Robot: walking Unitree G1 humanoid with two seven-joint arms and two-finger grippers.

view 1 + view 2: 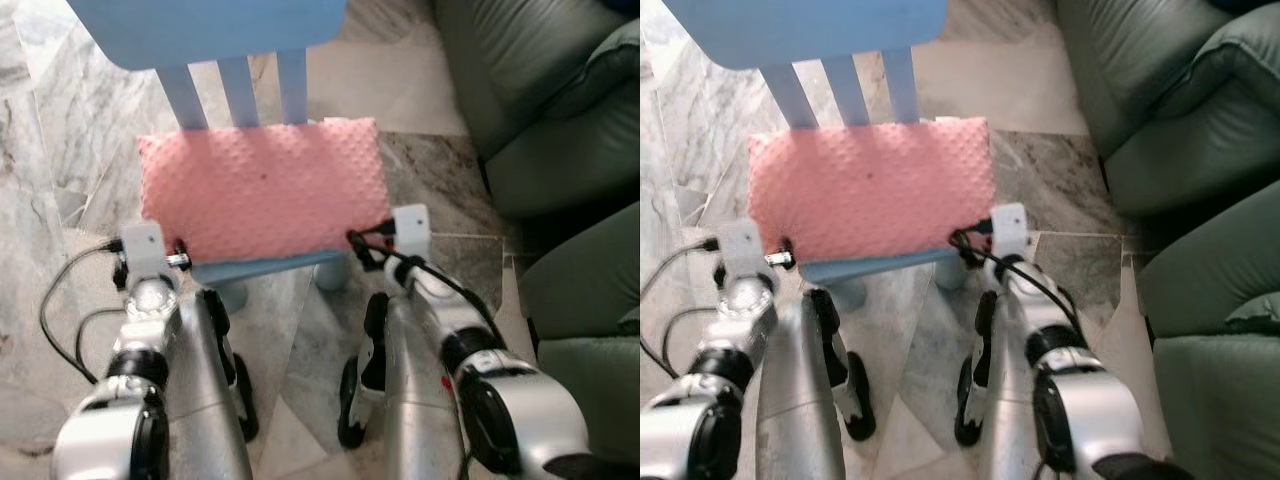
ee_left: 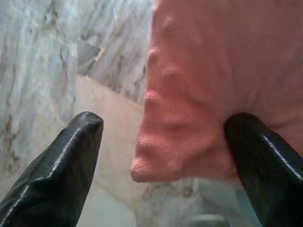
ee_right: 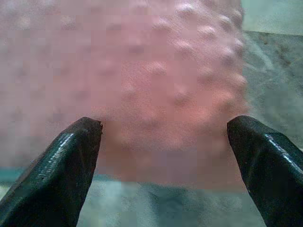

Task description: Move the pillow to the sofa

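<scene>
Pillow (image 1: 262,188) on blue chair (image 1: 262,268), sofa (image 1: 560,110) beyond its right. I see left gripper (image 2: 163,156) and right gripper (image 3: 163,156) fingers wide at pillow's near corners. No grasp; carry pending.

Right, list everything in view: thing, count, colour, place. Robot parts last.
pillow: one, pink, bumpy, lying on the chair seat.
chair: one, light blue, slatted back, straight ahead.
sofa: one, dark green, to the right.
floor: grey marble tiles, under everything.
left gripper: black fingers open, around the pillow's near left corner.
right gripper: black fingers open, at the pillow's near right edge.
</scene>
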